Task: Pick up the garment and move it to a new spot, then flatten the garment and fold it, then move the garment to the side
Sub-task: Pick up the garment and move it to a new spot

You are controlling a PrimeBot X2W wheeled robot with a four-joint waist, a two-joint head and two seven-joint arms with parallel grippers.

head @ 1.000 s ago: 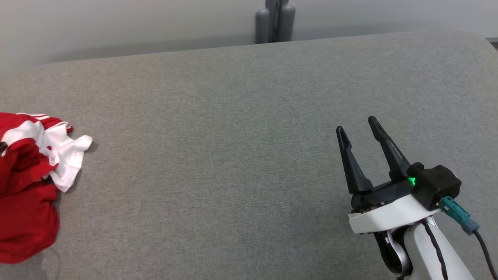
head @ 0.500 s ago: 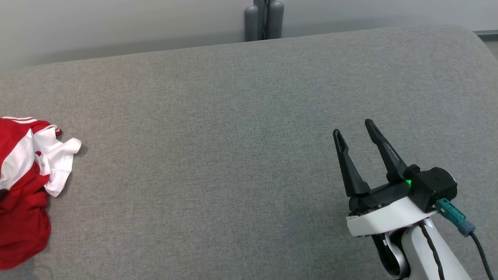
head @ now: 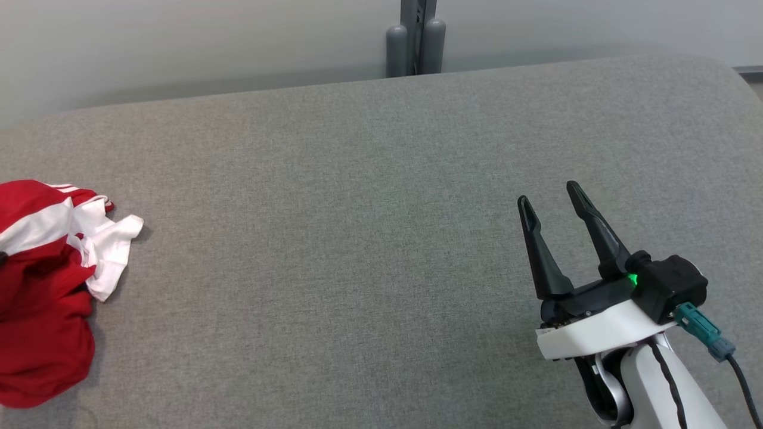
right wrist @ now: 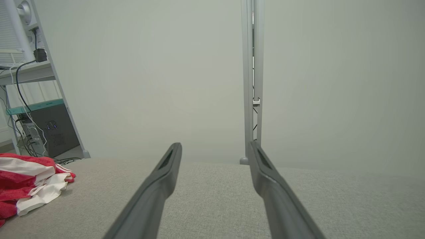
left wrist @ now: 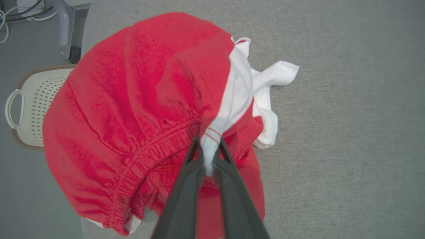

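Red-and-white garment (head: 42, 286) lies bunched at the far left edge of the grey padded surface (head: 357, 238). Left gripper (left wrist: 208, 142) is clamped on a white stripe of the fabric, jaws nearly together. Right gripper (head: 548, 193) hangs over the surface well to the right, jaws apart, holding nothing.

The whole work area is covered by a grey woven fabric surface (head: 357, 238) with a rounded far edge, and it's backed by a plain pale wall (head: 179, 42) that's lit softly and evenly. A grey metal post (right wrist: 252, 83) is stood right behind that far edge. Off to one side a shelving rack (right wrist: 33, 69) can be seen, with a dark computer box (right wrist: 54, 132) and tangled cables (right wrist: 20, 146) tucked under it. Down on the grey floor (left wrist: 20, 199), a white perforated basket (left wrist: 33, 99) is parked just beside the surface.
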